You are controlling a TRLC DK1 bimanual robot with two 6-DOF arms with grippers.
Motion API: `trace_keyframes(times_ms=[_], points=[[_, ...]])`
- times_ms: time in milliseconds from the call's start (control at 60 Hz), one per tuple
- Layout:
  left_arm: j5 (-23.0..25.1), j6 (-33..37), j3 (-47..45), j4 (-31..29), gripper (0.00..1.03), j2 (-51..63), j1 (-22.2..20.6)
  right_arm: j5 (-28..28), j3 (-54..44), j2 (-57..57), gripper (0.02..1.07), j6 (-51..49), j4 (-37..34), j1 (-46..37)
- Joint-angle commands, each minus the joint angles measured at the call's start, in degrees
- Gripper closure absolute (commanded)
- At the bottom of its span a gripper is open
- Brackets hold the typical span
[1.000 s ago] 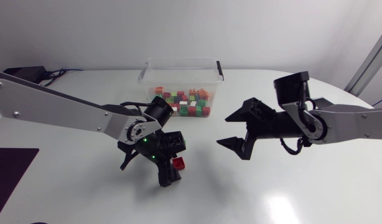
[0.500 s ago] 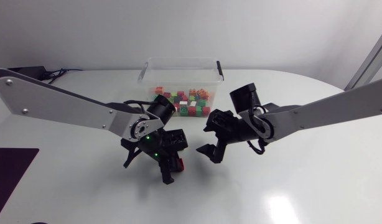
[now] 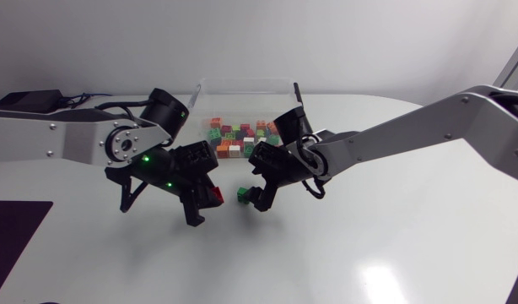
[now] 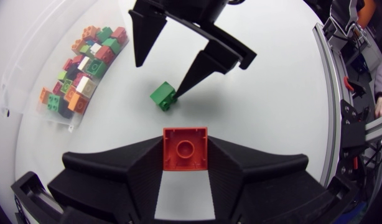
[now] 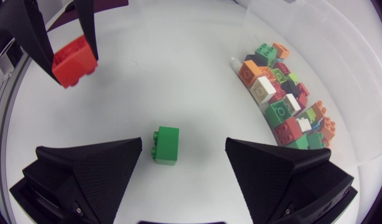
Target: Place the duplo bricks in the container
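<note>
The left gripper [image 4: 185,150] is clenched on a red brick [image 4: 185,148], one finger on each side face. The brick seems held off the worktop [image 3: 385,245], presumably so it can be carried over the container's wall. In the head view the container [image 3: 242,83] stands at 12 o'clock from both grippers, with a pile of bricks [image 3: 246,139] already inside.

The right gripper [image 5: 183,149] is released, its fingers spread wide on either side of a green brick [image 5: 167,145] that lies on the worktop, closer to one finger. That stance looks meant for a straight descent and a squeeze.

The green brick sits at 3 o'clock from the red one and near it, so the two grippers are crowded together. Open worktop stretches toward 6 o'clock. The way to 12 o'clock is short, but the container's near wall has to be cleared.
</note>
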Motion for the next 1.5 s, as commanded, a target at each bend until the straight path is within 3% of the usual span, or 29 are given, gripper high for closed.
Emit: trace_keyframes(times_ms=[0, 133, 300, 483, 517, 800, 1100, 1483], points=[[0.9, 1.7, -1.3, -0.9, 0.78, -2.4, 1.6, 1.0, 1.3, 2.8, 0.10, 1.4, -1.0, 0.8], [1.1, 1.7, -0.5, -1.3, 0.78, -4.4, 3.2, 2.1, 2.7, 5.0, 0.21, 1.9, -2.2, 2.0], [1.1, 1.6, 1.1, -2.6, 0.78, -4.7, 3.9, 4.3, 5.2, 6.8, 0.52, 2.4, -4.5, 3.3], [1.1, 2.5, 4.0, -6.5, 0.78, -5.3, 5.2, 7.0, 10.9, 8.5, 0.74, 2.5, -13.1, 5.1], [1.1, 2.9, 4.2, -6.9, 0.78, -5.6, 5.3, 8.1, 12.3, 8.8, 0.82, 2.6, -15.2, 5.7], [1.1, 2.9, 6.9, -7.6, 0.78, -6.0, 6.8, 10.4, 19.6, 8.4, 0.85, 3.2, -32.1, 5.8], [1.2, -3.9, 17.1, -2.5, 0.78, 0.0, 6.8, 9.6, 20.0, -4.2, 0.85, 4.6, -34.8, -0.6], [-0.8, -19.7, 29.2, 12.2, 0.78, 12.7, 7.1, 7.5, 21.6, -11.7, 0.85, 9.5, -30.8, -4.8]])
